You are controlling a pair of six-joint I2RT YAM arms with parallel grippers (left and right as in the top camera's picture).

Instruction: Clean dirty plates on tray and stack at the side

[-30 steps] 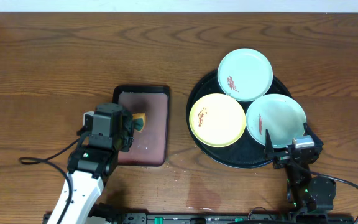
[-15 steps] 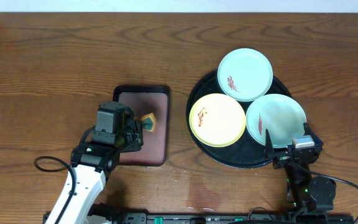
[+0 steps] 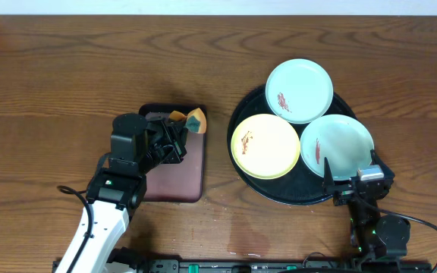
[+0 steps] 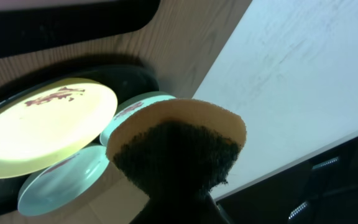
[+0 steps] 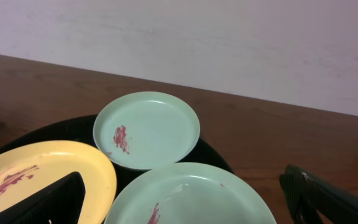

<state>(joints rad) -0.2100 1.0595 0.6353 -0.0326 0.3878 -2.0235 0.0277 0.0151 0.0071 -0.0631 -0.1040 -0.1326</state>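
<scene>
Three dirty plates lie on the round black tray [image 3: 243, 111]: a yellow plate [image 3: 265, 146] at the left, a mint plate [image 3: 300, 90] at the far side, and a mint plate [image 3: 337, 145] at the near right. All carry reddish smears. My left gripper [image 3: 180, 130] is shut on a sponge [image 3: 190, 117] with an orange side and a dark green side, held over the maroon tray's far right corner. In the left wrist view the sponge [image 4: 176, 147] fills the centre, with the plates behind. My right gripper [image 3: 350, 179] is open at the near right rim of the black tray, by the near mint plate [image 5: 191, 196].
A small rectangular maroon tray [image 3: 179, 169] with a black rim lies left of the black tray. Dark wood-grain tabletop [image 3: 89, 68] surrounds both. The table's far edge meets a white wall [image 5: 229, 37].
My left gripper has lifted the sponge off the maroon tray and swung it up and right towards the black tray. The right arm and the plates have not moved.
</scene>
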